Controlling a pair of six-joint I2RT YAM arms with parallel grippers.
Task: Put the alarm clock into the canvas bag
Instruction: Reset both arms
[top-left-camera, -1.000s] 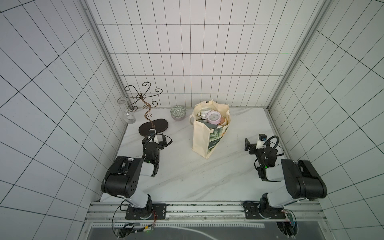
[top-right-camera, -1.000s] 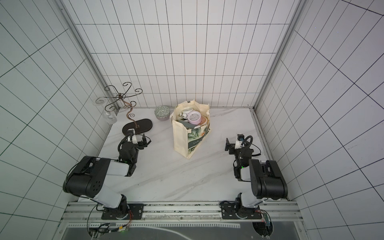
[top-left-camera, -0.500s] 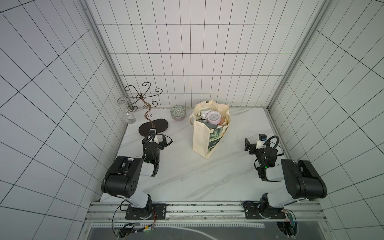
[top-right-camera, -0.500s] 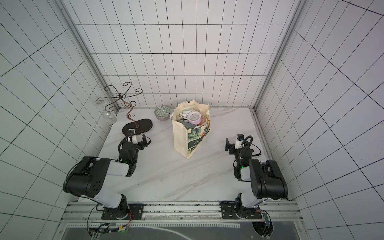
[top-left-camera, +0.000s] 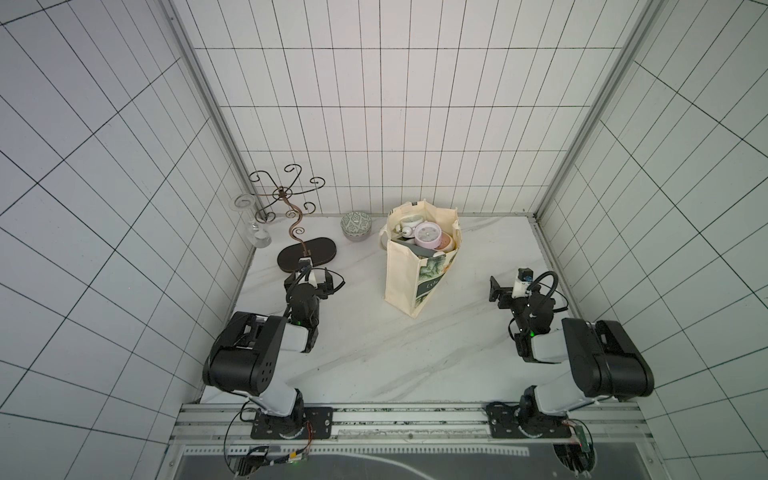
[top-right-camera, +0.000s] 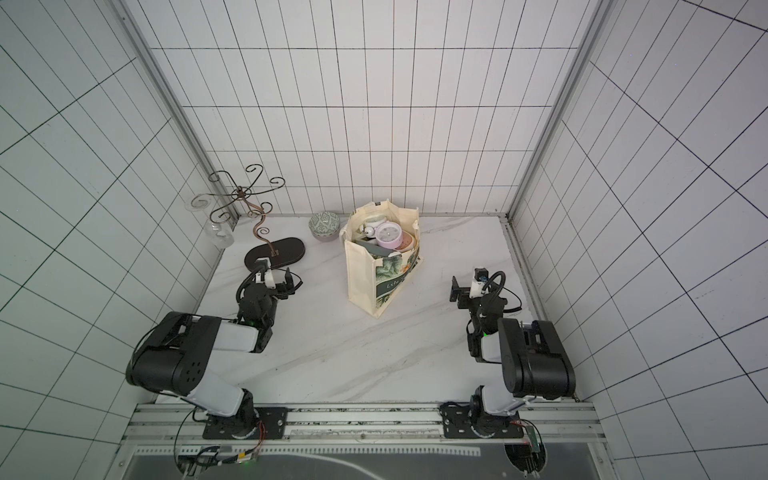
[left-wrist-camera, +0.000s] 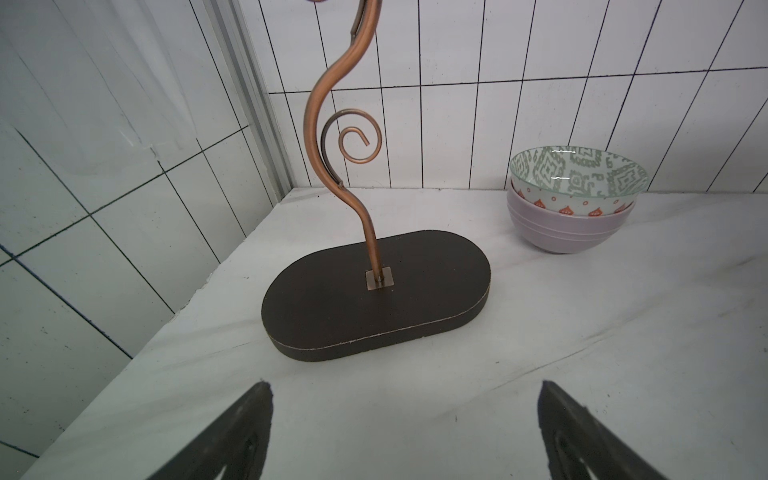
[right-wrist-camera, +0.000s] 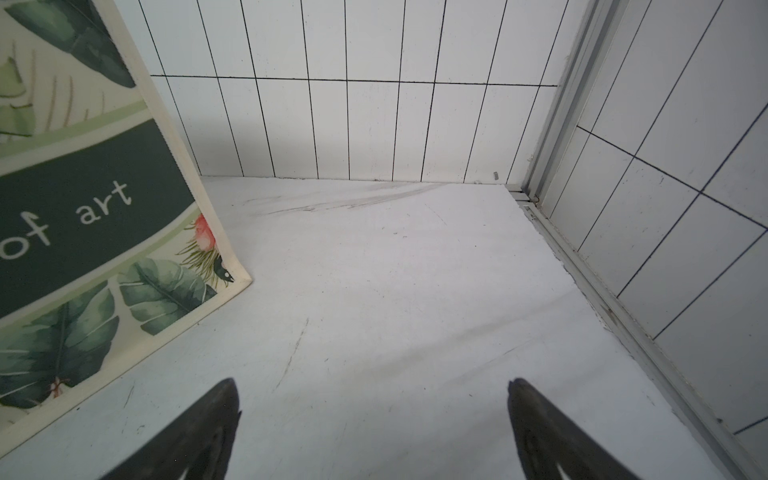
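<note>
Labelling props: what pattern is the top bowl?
Top bowl: grey-green geometric print on white, best in left wrist view.

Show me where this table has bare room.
Bare: the front of the table, between the left arm and right arm, from the bag to the rail; also the back right corner beside the bag. Crowded: back left, with stand, glass vase and bowls.

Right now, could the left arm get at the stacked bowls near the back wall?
Probably yes. The left end effector is open and empty, and bare table lies between it and the stacked bowls; only the stand's dark base sits close beside that path.
</note>
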